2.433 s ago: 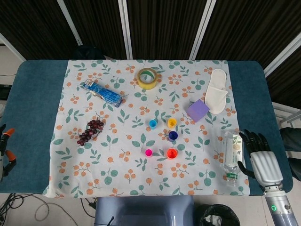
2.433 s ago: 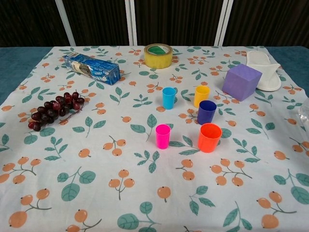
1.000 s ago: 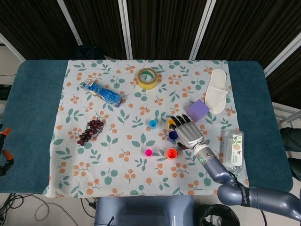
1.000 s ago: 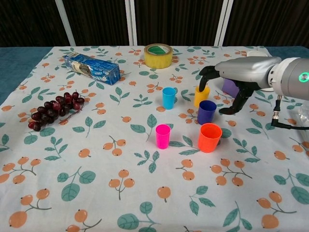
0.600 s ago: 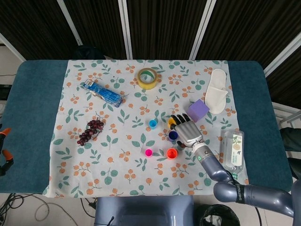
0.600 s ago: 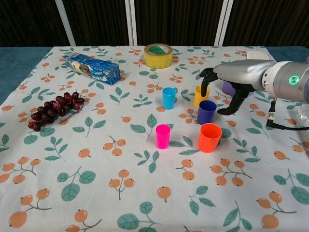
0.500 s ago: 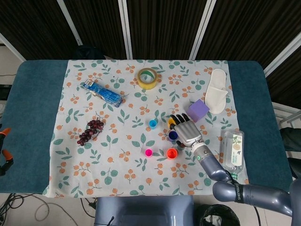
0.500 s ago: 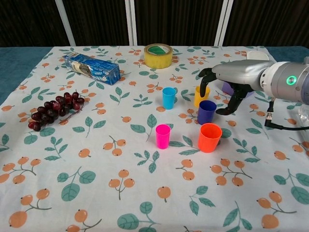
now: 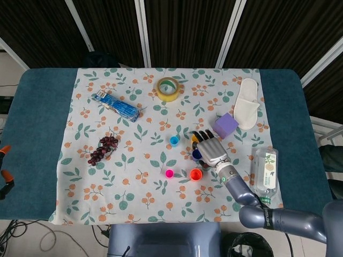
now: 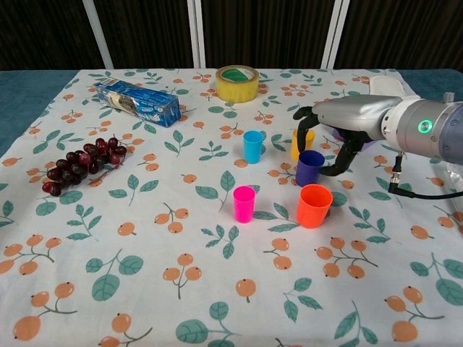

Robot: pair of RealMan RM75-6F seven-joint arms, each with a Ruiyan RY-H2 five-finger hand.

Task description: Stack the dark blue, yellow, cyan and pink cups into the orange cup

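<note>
Hovering right hand (image 10: 340,119), fingers spread, empty, over dark blue cup (image 10: 309,167); orange cup (image 10: 314,205) just beside.

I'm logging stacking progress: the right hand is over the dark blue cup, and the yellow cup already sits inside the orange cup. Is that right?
Not quite. The right hand is over the dark blue cup, but the yellow cup still stands on the cloth behind it, apart from the orange cup, which is empty. The chest view shows this.

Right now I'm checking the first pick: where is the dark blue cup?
Chest view: dark blue cup stands right of centre, between yellow cup and orange cup, under the right hand.
</note>
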